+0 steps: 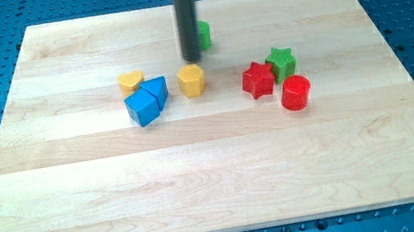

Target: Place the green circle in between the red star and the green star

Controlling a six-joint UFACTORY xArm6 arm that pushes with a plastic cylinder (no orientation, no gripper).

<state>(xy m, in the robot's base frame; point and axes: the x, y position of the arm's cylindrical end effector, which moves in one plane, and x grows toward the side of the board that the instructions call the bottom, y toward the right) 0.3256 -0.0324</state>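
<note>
The green circle (204, 35) sits near the view's top centre, half hidden behind my rod. My tip (192, 58) rests on the board just left of and below the green circle, above the yellow hexagon (192, 79). The red star (258, 79) and the green star (281, 62) lie touching each other at the view's right of centre, the green star up and to the right of the red one.
A red cylinder (296, 92) sits just below the two stars. A yellow heart (131, 81), a blue triangle (156, 90) and a blue cube (142, 108) cluster left of the hexagon. The wooden board (219, 189) lies on a blue perforated table.
</note>
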